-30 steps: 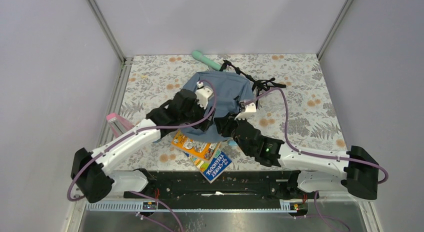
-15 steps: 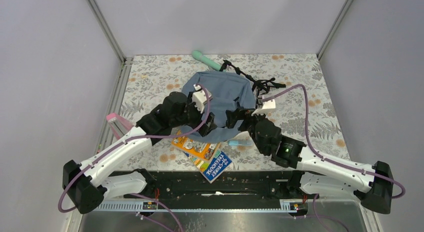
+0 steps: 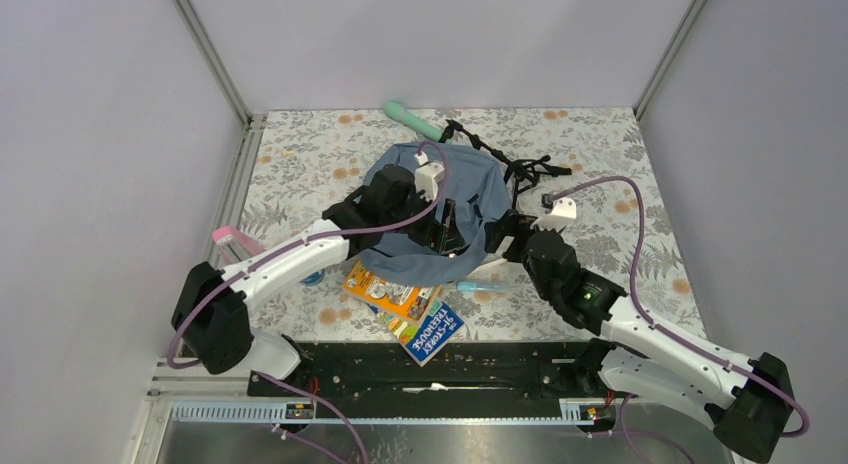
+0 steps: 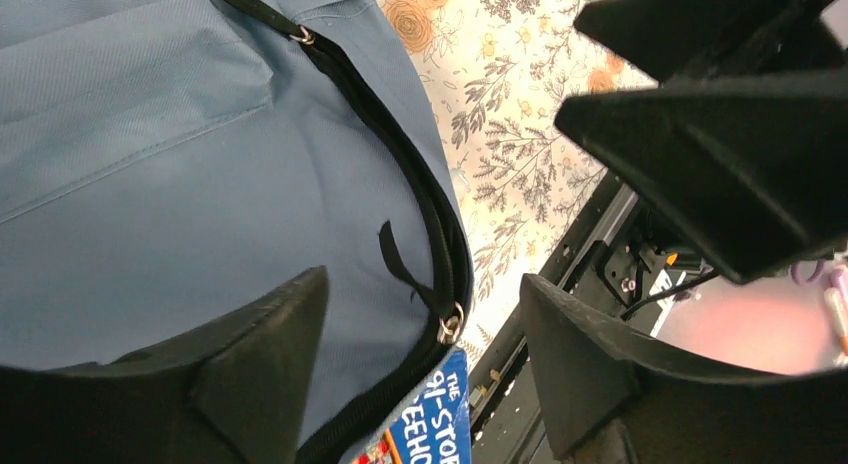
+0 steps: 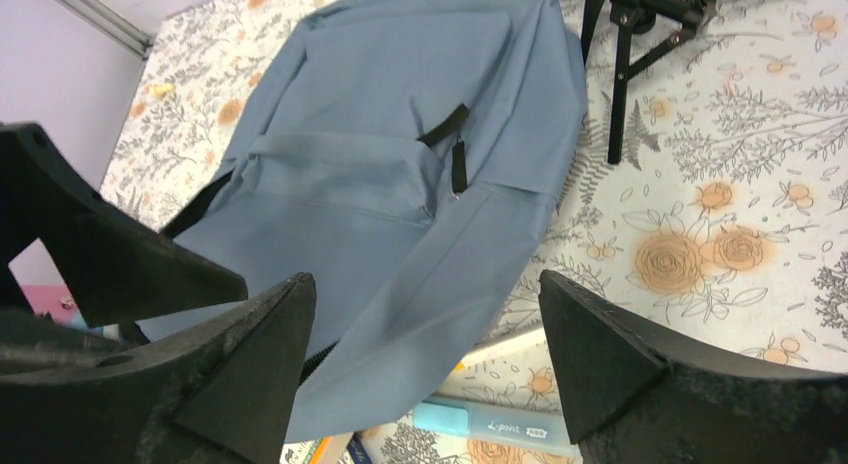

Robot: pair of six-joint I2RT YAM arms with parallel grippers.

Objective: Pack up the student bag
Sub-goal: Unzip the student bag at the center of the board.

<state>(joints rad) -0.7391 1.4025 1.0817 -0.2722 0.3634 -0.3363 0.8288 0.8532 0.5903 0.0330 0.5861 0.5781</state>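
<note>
Since a second ago the left hand (image 3: 447, 229) has swung further right across the bag (image 3: 470, 179), and the right hand (image 3: 500, 234) has drawn back off the bag's near edge and let its fingers go wide.

The bag lies flat in the middle of the surface (image 3: 320, 154), pocket up, with a black folding stand lying by its far right corner. Books (image 3: 405, 304) stick out from under its near edge, and a pen (image 5: 490, 419) lies just beside them.

The left hand hangs over the bag's near rim with its fingers spread and nothing between them. A zip pull (image 4: 450, 324) sits just beyond them, so it is probably lining up to work the zip and make room for the books. Whether that zip is already open I cannot make out.

The left arm (image 3: 300, 254) reaches low and long across the bag's left side. The right arm (image 3: 620, 314) is bent, its hand empty and spread just off the near right side and tilted to look across the fabric, likely standing clear.
</note>
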